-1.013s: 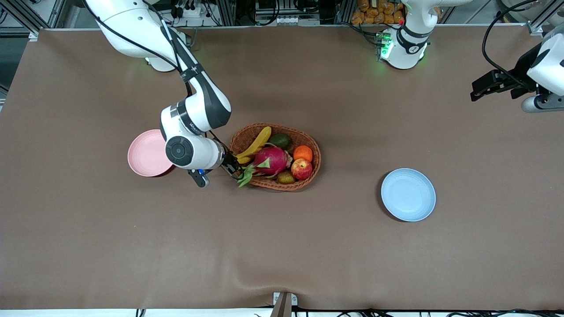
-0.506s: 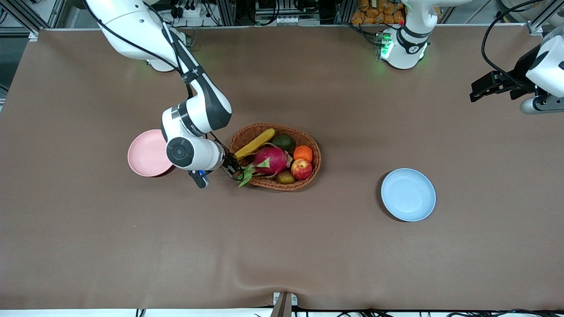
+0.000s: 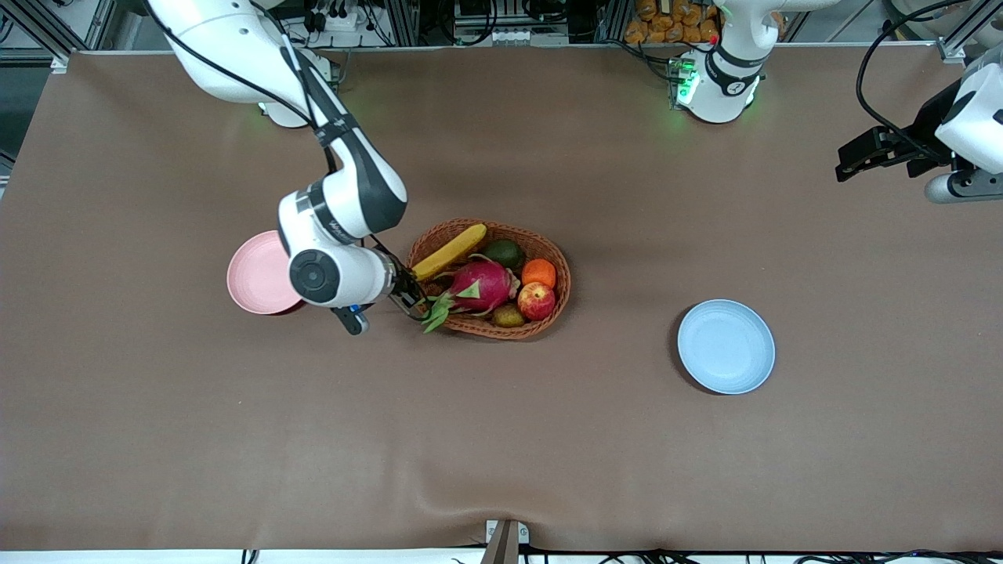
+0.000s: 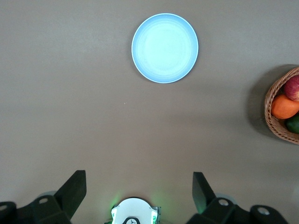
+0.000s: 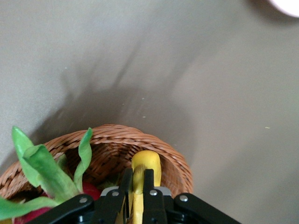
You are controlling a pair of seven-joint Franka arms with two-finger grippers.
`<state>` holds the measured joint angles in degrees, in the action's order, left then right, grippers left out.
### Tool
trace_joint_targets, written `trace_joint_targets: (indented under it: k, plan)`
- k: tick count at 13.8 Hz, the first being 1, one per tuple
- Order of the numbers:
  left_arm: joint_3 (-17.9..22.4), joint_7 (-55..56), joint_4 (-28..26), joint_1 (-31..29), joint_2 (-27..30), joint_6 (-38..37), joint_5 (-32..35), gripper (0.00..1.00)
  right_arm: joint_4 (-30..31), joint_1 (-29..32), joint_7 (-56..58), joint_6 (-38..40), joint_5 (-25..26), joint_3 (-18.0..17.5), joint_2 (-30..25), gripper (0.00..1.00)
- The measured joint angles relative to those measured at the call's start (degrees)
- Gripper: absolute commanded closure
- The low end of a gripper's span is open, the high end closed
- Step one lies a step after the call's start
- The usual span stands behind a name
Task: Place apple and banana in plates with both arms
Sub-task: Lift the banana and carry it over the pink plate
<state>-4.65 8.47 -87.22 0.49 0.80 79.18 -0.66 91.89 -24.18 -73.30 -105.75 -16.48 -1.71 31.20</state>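
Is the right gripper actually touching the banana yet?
Touching. The right wrist view shows the right gripper shut on the banana, its yellow body pinched between the fingers over the wicker basket. The front view agrees.

White arms (image 3: pixel 235 47) — grey joints, black cables

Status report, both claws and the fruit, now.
Right claw shut on banana at the basket rim. Left claw open, waiting above the table. Apple in basket; dragon fruit crowds the banana.
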Motion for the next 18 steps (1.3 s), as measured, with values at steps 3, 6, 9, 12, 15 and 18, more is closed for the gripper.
trace_joint_targets:
  k: [3, 6, 9, 12, 15, 18]
  plan:
    - [0.0, 0.0, 0.0, 0.0, -0.01, 0.0, 0.0, 0.0, -6.22, 4.54, 5.5, 12.17, 0.04, 0.32, -0.93, 1.0]
    - [0.0, 0.0, 0.0, 0.0, -0.08, 0.0, 0.0, 0.0, -9.19, 10.24, 19.26, 16.9, 3.49, 0.62, -1.94, 1.0]
    - [-0.01, 0.0, 0.0, 0.11, -0.48, 0.05, 0.0, 0.0, -9.14, 13.6, 33.31, 17.11, 11.49, 0.71, -2.13, 1.0]
    - [-0.1, 0.0, 0.0, 0.29, -1.32, 0.14, 0.0, 0.0, -8.63, 18.4, 51.09, 16.71, 14.56, 0.89, -2.13, 1.0]
    - [-0.2, 0.0, 0.0, 0.37, -1.92, 0.22, 0.0, 0.0, -5.25, 23.84, 64.2, 12.38, 15.06, 0.96, -2.16, 1.0]
    - [-0.28, 0.0, 0.01, 0.46, -2.2, 0.37, 0.0, 0.0, 2.13, 24.17, 67.52, 1.57, 16.27, 0.7, -2.69, 1.0]
